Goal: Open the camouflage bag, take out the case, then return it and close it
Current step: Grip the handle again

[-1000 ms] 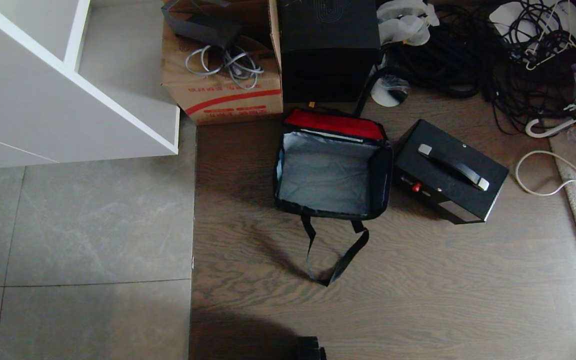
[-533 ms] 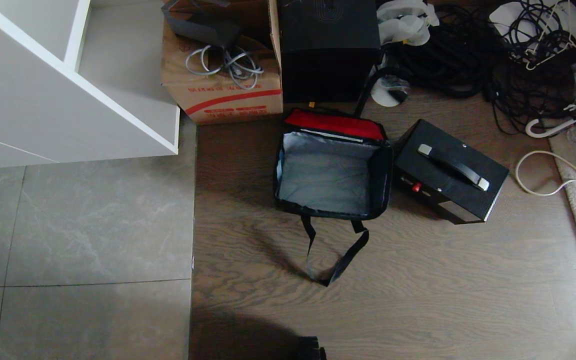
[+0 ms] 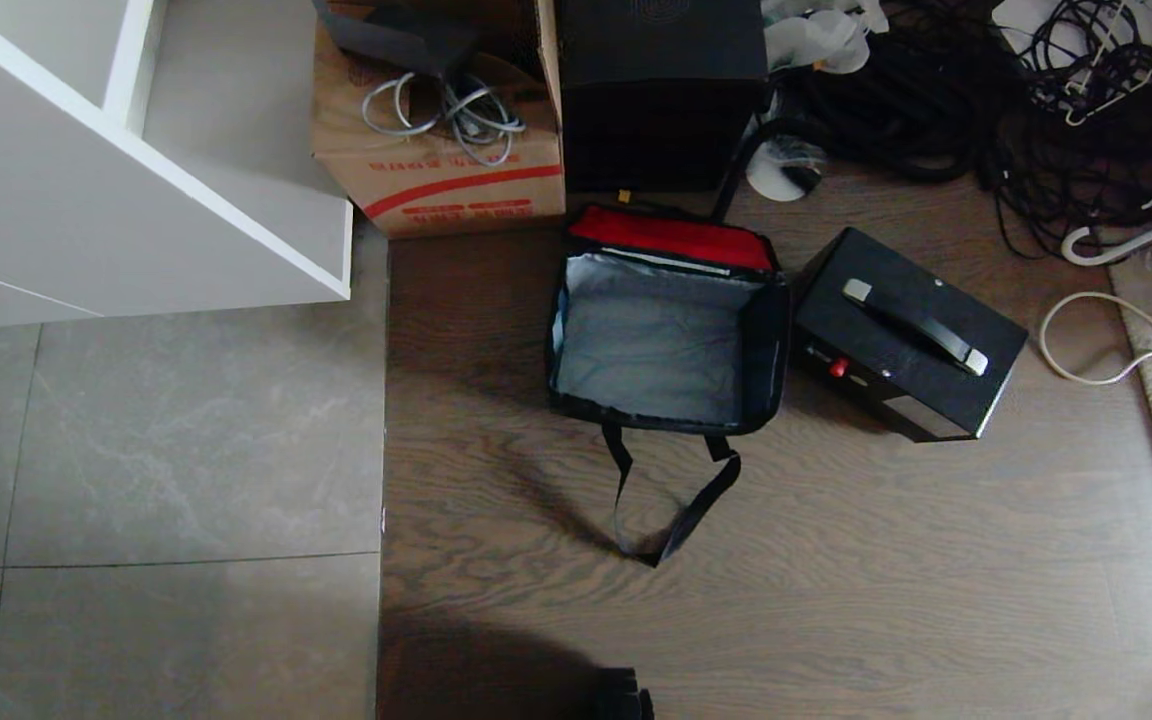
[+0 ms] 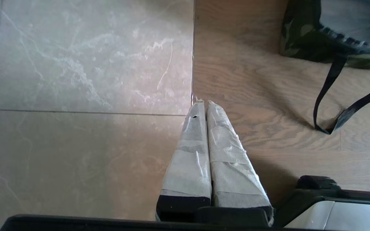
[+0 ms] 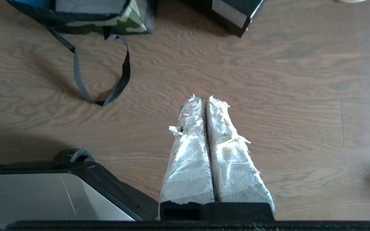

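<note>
Whole scene's sliding slightly w/ camera, nothing itself moving. Flat black rectangular case (image 3: 904,335) is lying right of open green-camouflage fabric bag (image 3: 664,330), nearer right gripper (image 5: 204,98); both grippers' jaws pressed together, empty, incl. left gripper (image 4: 203,103).

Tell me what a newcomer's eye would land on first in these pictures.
The camouflage bag stands open in the middle of the wood floor, grey lining and a red strip showing, nothing visible inside, its black strap trailing toward the robot. The case, black with a handle on top, sits on the floor at its right side. Behind them a cardboard box and tangled cables crowd the far edge.
</note>
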Tool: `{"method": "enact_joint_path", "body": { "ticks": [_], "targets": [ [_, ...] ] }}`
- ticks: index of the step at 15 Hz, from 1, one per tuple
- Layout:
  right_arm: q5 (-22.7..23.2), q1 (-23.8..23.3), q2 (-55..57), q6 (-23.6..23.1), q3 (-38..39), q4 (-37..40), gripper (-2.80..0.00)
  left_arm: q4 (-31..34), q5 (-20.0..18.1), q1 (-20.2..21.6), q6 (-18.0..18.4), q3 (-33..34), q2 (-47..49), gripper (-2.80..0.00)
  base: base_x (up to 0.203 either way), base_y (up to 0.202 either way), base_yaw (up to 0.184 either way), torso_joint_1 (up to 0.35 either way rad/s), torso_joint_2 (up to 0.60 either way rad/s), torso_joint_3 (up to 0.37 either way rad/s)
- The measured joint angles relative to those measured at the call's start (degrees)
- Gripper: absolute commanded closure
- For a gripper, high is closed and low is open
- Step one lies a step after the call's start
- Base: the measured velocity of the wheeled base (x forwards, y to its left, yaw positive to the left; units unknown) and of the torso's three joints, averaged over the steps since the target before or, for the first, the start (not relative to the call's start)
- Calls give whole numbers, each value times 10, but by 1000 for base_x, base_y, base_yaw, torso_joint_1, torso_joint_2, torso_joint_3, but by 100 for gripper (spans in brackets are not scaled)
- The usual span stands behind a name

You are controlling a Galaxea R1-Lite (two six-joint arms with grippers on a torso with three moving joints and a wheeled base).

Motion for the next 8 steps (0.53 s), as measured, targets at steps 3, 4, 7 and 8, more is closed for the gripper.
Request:
{"method": "enact_joint_path", "body": {
  "ticks": [3, 4, 7, 8],
  "targets": [
    [0, 0, 0, 0, 0, 0, 0, 0, 0, 0, 0, 0, 0, 0, 0, 0, 0, 1, 1, -195],
    [0, 0, 0, 0, 0, 0, 0, 0, 0, 0, 0, 0, 0, 0, 0, 0, 0, 2, -1, -188],
    [0, 0, 1, 0, 0, 0, 0, 0, 0, 0, -1, 0, 0, 0, 0, 0, 0, 2, 2, -179],
    [0, 0, 1, 0, 0, 0, 0, 0, 0, 0, -2, 0, 0, 0, 0, 0, 0, -1, 3, -78]
  ]
}}
